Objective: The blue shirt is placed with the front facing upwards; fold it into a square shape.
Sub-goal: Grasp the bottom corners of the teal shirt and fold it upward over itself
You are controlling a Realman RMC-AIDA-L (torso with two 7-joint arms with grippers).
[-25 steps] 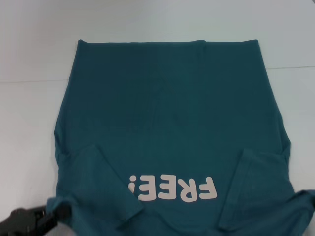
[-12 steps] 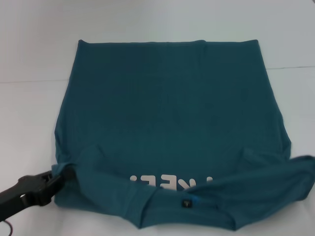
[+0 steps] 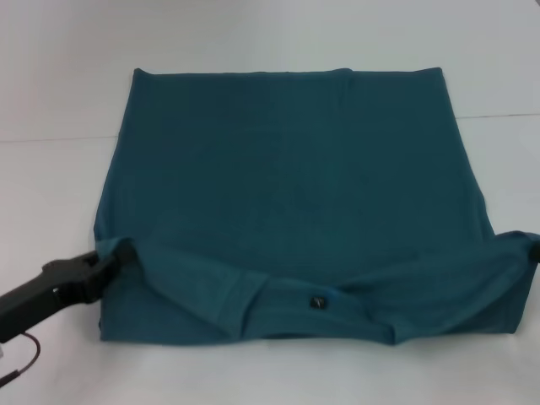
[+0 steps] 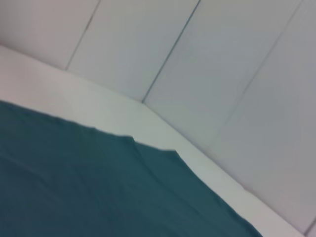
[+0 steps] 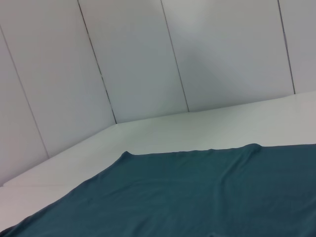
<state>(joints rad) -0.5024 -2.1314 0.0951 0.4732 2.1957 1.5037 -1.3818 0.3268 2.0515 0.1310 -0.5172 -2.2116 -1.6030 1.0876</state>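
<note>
My left gripper (image 3: pixel 118 253) sits at the near left corner of the shirt (image 3: pixel 287 186), its black fingers pinched on the cloth edge. The shirt lies on the white table (image 3: pixel 51 202). Its near part is folded over the body, forming a creased band along the near edge, with a small dark label (image 3: pixel 318 303) on top. My right gripper (image 3: pixel 535 250) barely shows at the band's right end; I cannot tell its grip.
</note>
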